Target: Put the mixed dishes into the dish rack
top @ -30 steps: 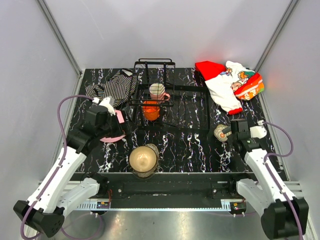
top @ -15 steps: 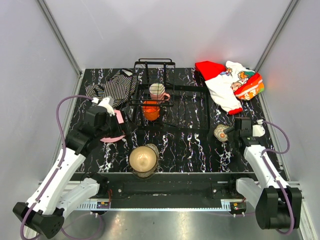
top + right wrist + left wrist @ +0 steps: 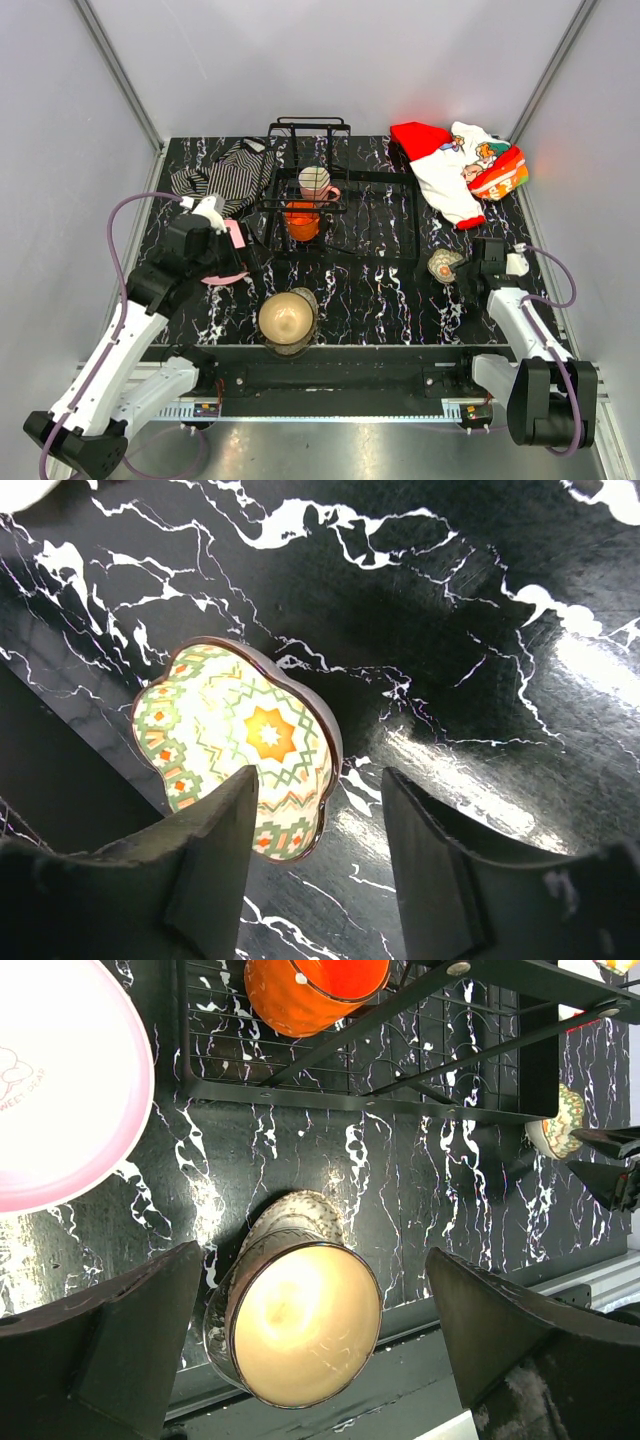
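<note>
The small floral patterned cup point(image 3: 240, 745) stands on the table right of the dish rack point(image 3: 385, 215). My right gripper point(image 3: 320, 780) is open and straddles its rim. One finger is over the cup's inside and the other is outside, apart from the wall. A cream-pink mug point(image 3: 316, 183) and an orange cup point(image 3: 301, 220) sit in the rack's left part. The brownish bowl point(image 3: 300, 1325) stands at the front edge, below my open left gripper point(image 3: 312, 1255). The pink plate point(image 3: 60, 1090) lies left of it, partly hidden under the left arm in the top view.
A striped black-white cloth point(image 3: 225, 170) lies at the back left beside the rack. A red-white printed cloth point(image 3: 460, 170) lies at the back right. The rack's raised upright section point(image 3: 308, 130) is at the back. The table's front edge runs at the front of the bowl.
My right gripper's jaws have narrowed around the floral cup's rim and the right arm has drawn in slightly. The left arm has shifted a little; its jaws stay wide.
</note>
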Controlling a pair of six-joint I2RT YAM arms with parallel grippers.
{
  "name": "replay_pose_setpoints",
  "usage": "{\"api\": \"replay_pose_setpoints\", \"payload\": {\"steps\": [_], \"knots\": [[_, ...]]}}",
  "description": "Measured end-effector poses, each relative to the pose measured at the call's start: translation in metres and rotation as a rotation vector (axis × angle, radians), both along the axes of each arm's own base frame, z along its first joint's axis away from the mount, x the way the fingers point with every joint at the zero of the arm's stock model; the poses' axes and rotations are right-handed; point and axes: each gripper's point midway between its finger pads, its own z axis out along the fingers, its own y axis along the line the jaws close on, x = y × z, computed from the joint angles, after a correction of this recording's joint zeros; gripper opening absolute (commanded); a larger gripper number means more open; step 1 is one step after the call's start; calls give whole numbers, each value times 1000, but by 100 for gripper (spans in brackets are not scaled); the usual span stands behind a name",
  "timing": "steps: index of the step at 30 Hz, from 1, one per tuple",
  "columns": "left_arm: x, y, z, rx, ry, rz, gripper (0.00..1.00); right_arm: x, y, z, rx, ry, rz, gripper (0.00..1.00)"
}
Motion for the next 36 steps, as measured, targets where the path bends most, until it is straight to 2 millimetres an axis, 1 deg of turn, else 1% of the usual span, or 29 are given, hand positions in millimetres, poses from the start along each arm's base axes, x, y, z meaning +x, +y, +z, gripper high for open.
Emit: {"api": "replay_pose_setpoints", "payload": {"steps": [5, 18, 22, 24, 26, 27, 28, 30, 31, 32, 36], "knots": [[-2, 2, 2, 0, -8, 4, 99, 0, 2, -5, 13, -1, 6, 49], [-1, 4, 3, 4, -16, 14, 99, -1, 3, -13, 28, -3, 12, 41], [-1, 4, 3, 7, -17, 17, 99, 0, 4, -14, 32, -2, 15, 34], [-1, 5, 3, 7, -17, 18, 99, 0, 4, -14, 33, 0, 15, 27], [-1, 5, 3, 7, -17, 18, 99, 0, 4, -15, 34, 0, 15, 26], [-1, 5, 3, 7, -17, 18, 99, 1, 4, -15, 34, -1, 15, 22], [-1, 5, 3, 7, -18, 18, 99, 1, 4, -15, 34, -1, 15, 21], [-1, 5, 3, 7, -19, 18, 99, 2, 5, -15, 34, -2, 16, 12], [-1, 5, 3, 7, -20, 18, 99, 2, 4, -15, 34, -2, 16, 2], [-2, 5, 4, 7, -21, 18, 99, 2, 4, -15, 34, -3, 15, 0], [-5, 7, 2, 14, -16, 17, 99, 0, 5, -17, 39, 0, 16, 0]]}}
